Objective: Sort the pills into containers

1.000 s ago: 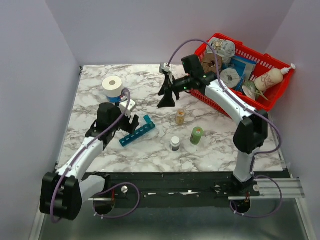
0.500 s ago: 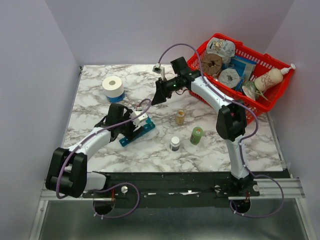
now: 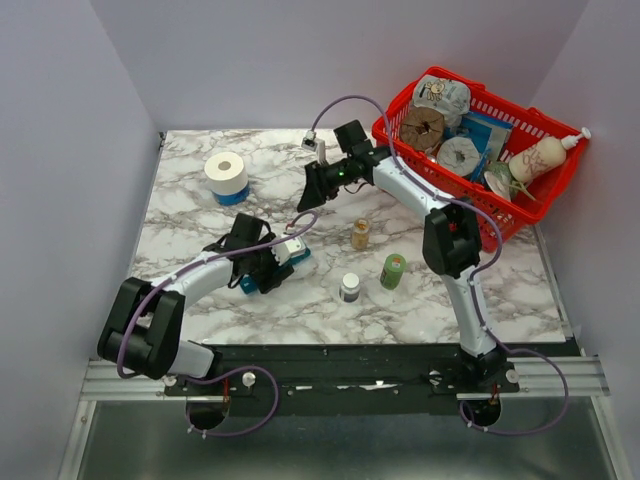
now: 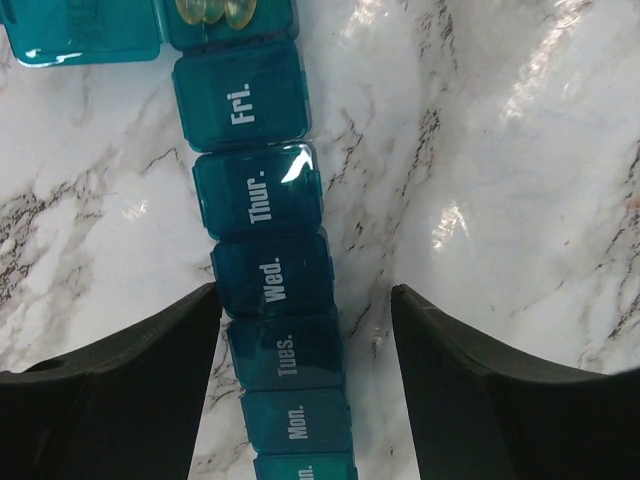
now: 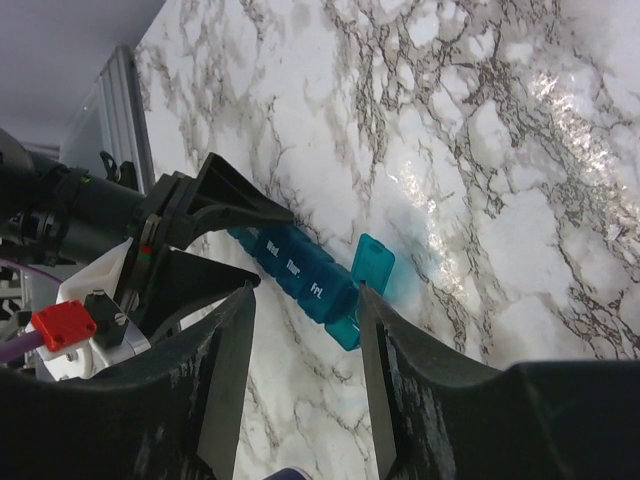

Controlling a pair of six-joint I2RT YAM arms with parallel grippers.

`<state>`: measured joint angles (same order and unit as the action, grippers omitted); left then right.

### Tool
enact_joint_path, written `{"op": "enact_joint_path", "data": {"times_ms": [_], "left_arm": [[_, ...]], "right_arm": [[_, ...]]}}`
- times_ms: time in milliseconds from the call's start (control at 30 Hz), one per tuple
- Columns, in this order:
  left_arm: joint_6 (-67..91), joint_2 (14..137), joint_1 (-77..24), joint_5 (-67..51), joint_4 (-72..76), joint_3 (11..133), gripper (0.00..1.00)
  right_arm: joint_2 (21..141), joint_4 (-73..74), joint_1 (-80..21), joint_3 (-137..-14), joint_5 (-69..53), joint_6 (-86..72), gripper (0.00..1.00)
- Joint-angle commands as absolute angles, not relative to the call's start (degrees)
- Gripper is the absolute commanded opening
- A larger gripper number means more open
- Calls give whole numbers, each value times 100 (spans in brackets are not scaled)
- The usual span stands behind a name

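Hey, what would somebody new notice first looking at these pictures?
The teal pill organiser strip with day labels fills the left wrist view, lying between the fingers of the open left end effector, with yellow pills in its open end compartment. In the overhead view, a red basket crammed with items sits at the back right.

The left arm (image 3: 190,276) lies low, left gripper (image 4: 300,300) jaws apart; the right arm (image 3: 405,186) stretches left, right gripper (image 5: 305,300) parted.
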<state>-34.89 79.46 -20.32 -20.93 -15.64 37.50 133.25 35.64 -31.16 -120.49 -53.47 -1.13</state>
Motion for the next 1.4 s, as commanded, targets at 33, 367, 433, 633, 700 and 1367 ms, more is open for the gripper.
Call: {"op": "enact_joint_path", "data": {"times_ms": [33,367,433,633,700,1367], "left_arm": [[-3436,8024,-2092,-1652,-1538,3867,76],[-3357,8200,-2259,-1591,-1626,3911,22],[-3349,8191,-2276,-1591,-1600,3876,14],[-3322,8270,-2329,-1608,-1591,3911,5],[-3322,8314,-2329,-1626,-1608,3929,4],[-3235,8534,-2338,-1705,-1740,4060,0]], "right_arm": [[13596,3375,-3208,-12094,-5238,-501,53],[13878,3305,-3340,-12147,-5089,-668,47],[13948,3287,-3357,-12164,-4966,-712,43],[14036,3340,-3410,-12032,-4615,-677,41],[14106,3392,-3419,-12041,-4440,-651,41],[14002,3481,-3498,-11708,-4649,-352,28]]}}
